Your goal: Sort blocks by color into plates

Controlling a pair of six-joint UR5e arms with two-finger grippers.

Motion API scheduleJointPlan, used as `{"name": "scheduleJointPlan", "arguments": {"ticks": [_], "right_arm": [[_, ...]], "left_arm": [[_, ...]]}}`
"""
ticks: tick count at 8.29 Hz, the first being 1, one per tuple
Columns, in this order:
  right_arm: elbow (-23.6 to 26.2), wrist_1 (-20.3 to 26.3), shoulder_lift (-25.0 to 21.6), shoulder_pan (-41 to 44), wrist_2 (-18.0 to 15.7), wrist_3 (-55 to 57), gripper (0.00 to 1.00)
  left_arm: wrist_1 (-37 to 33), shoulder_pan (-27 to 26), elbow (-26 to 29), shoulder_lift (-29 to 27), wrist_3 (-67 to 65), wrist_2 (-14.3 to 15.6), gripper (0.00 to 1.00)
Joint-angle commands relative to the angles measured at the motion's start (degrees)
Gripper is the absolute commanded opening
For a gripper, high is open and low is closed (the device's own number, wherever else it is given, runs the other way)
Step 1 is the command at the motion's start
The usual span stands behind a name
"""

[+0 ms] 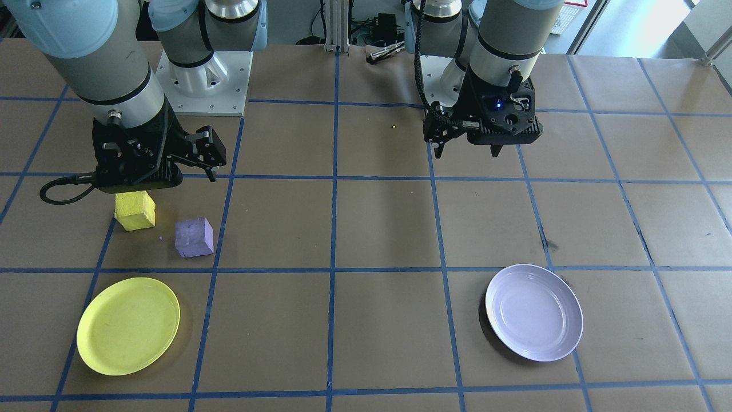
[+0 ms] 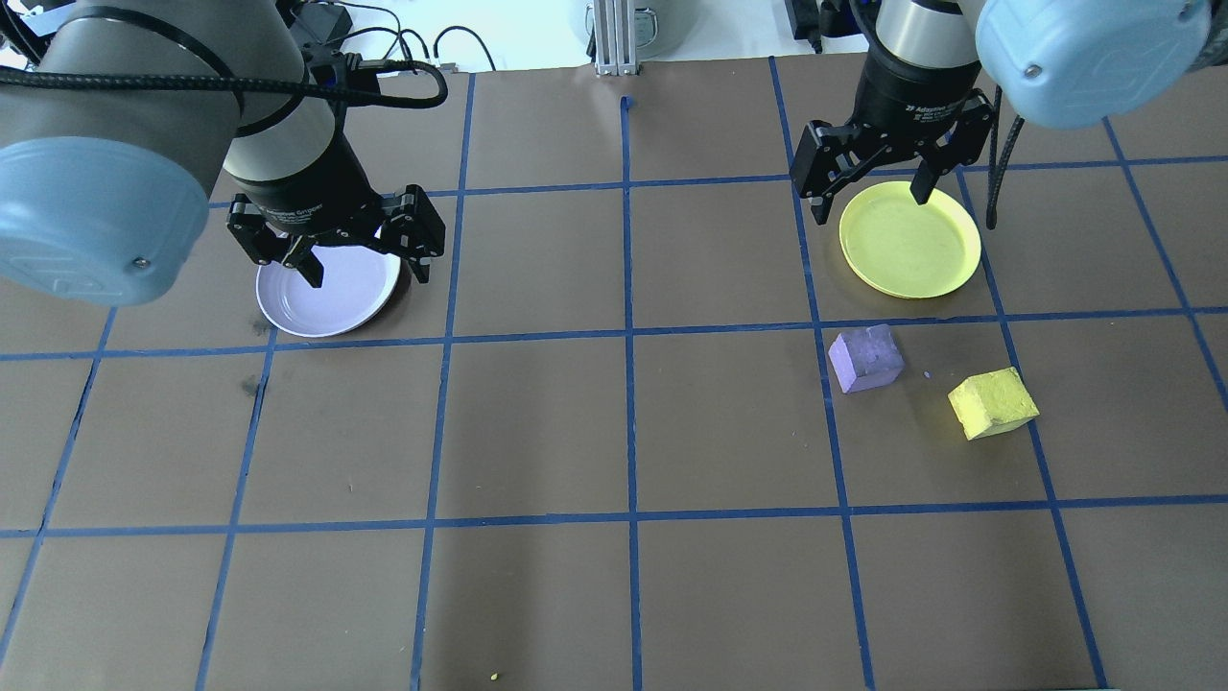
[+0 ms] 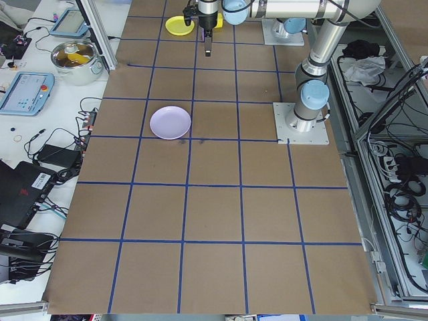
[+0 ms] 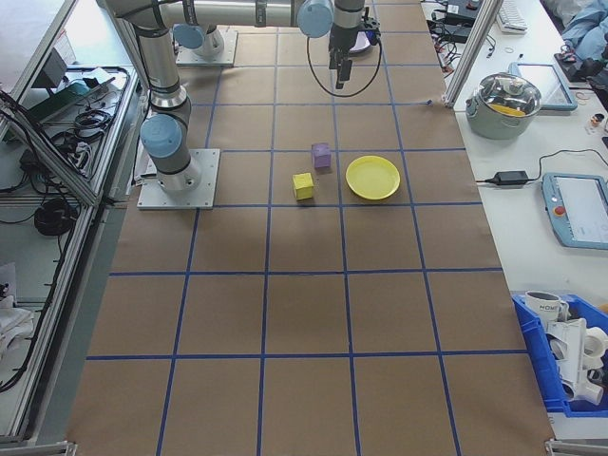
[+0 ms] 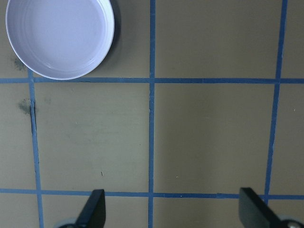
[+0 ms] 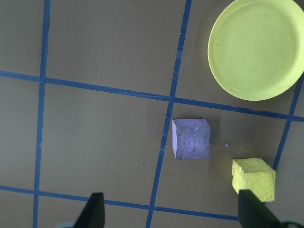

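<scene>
Both blocks, the yellow block (image 2: 993,403) and the purple block (image 2: 865,358), sit on the table beside the yellow plate (image 2: 909,240), far from the pale plate (image 2: 328,288), so the right gripper (image 2: 878,182) and the left gripper (image 2: 336,245) hang above with jaws wide and empty, probably ready to pick.

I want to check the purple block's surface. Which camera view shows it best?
The right wrist-mounted view: the purple block is large and unobstructed. The overhead and front-facing views show it smaller; exterior right, tiny; the others, not at all.
</scene>
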Motion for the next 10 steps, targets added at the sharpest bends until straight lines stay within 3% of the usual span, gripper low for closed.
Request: {"name": "scheduleJointPlan", "arguments": {"ticks": [1, 4, 6, 8, 10], "right_arm": [[0.26, 0.12, 0.02, -0.07, -0.93, 0.03, 1.0], [0.53, 0.12, 1.07, -2.51, -0.33, -1.45, 1.0], [2.88, -0.22, 1.42, -9.26, -0.24, -11.85, 1.0], [16.1, -13.25, 0.38, -17.87, -0.85, -25.67, 1.0], [28.51, -24.87, -2.17, -20.89, -0.77, -31.15, 1.0]], "left_arm": [[0.0, 0.0, -0.09, 0.02, 0.0, 0.0, 1.0], [0.26, 0.0, -1.14, 0.19, 0.09, -0.17, 1.0], [0.26, 0.0, -1.14, 0.28, 0.09, -0.17, 1.0], [0.26, 0.09, -1.14, 0.28, 0.09, -0.17, 1.0], [0.26, 0.09, -1.14, 0.28, 0.09, -0.17, 1.0]]}}
